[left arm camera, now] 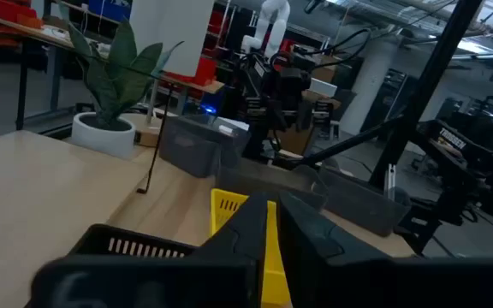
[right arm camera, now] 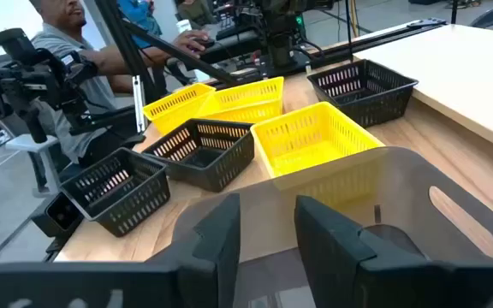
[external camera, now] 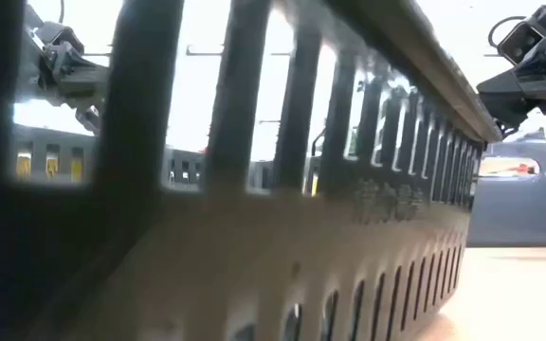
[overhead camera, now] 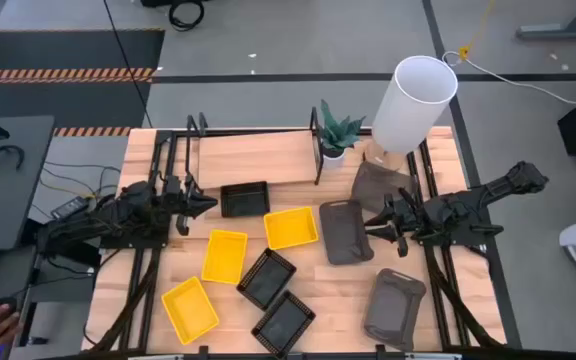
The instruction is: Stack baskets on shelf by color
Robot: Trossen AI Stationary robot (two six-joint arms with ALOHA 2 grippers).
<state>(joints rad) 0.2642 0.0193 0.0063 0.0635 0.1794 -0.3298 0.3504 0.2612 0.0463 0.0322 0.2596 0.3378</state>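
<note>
Your right gripper point(overhead camera: 371, 230): fingers part open, hold nothing, hover above right edge of large dark grey rounded plastic basket point(overhead camera: 345, 232). Basket lies directly under and in front of fingers, long axis crosswise to arm reach, pointing toward shelf. Right arm clearly nearer to it.

Your left gripper point(overhead camera: 211, 203): fingers nearly closed, empty, just beside small black slotted basket point(overhead camera: 244, 199), which sits at front edge of long light-wood shelf board point(overhead camera: 258, 155).

Yellow baskets and other black ones lie between arms, on table, well apart from shelf.

slotted plastic baskets point(right arm camera: 319, 141), pale wood shelf point(overhead camera: 258, 158), grained wood tabletop point(overhead camera: 338, 300)
</note>
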